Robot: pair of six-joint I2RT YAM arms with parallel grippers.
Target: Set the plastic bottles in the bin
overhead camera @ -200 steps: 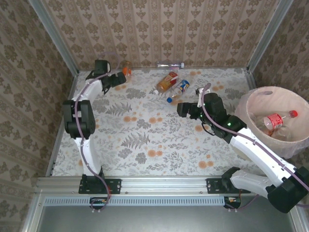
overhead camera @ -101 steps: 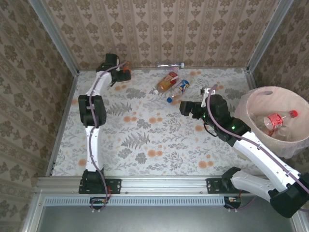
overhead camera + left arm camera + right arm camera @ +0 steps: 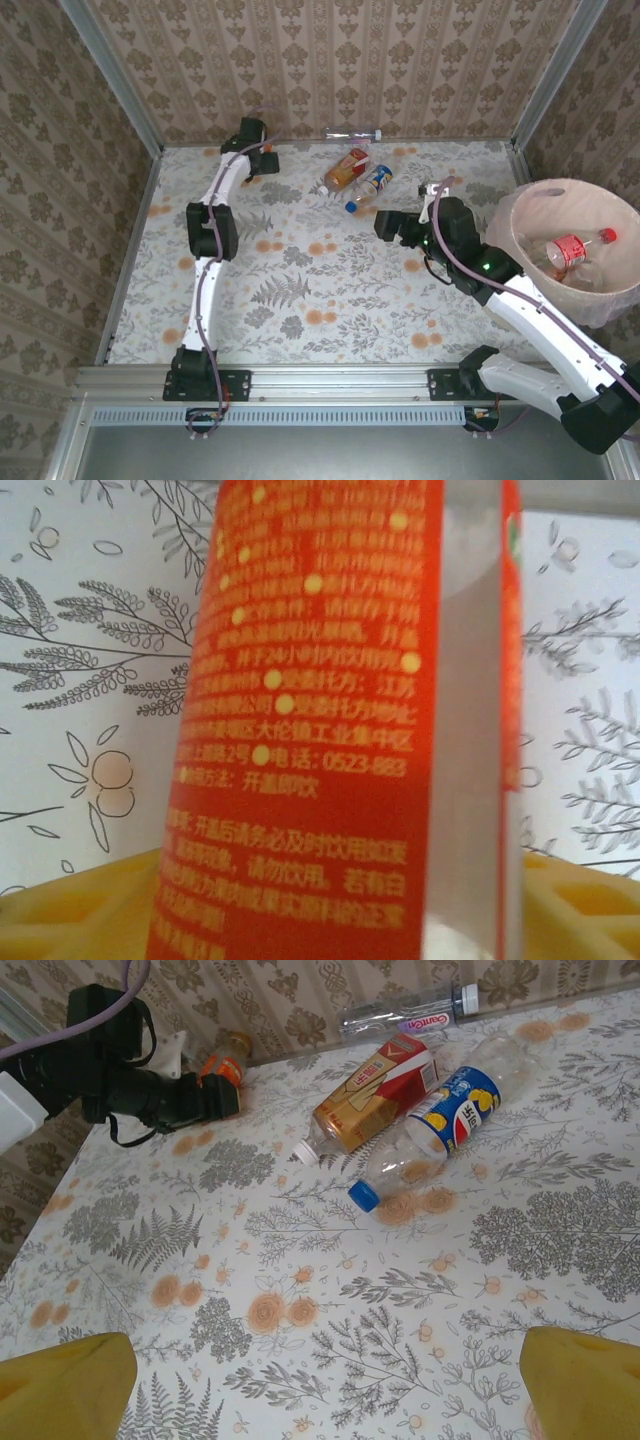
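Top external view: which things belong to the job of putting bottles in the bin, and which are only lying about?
Job:
bin
red-label bottle inside it
orange-label bottle
gold-red-label bottle
blue-label bottle
clear bottle by the far wall

Only there:
floral table cover
patterned walls

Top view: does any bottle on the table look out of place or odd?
Nothing looks spilled or damaged. One clear bottle lies against the far wall, apart from the gold-labelled bottle and the blue-labelled bottle, which lie side by side.
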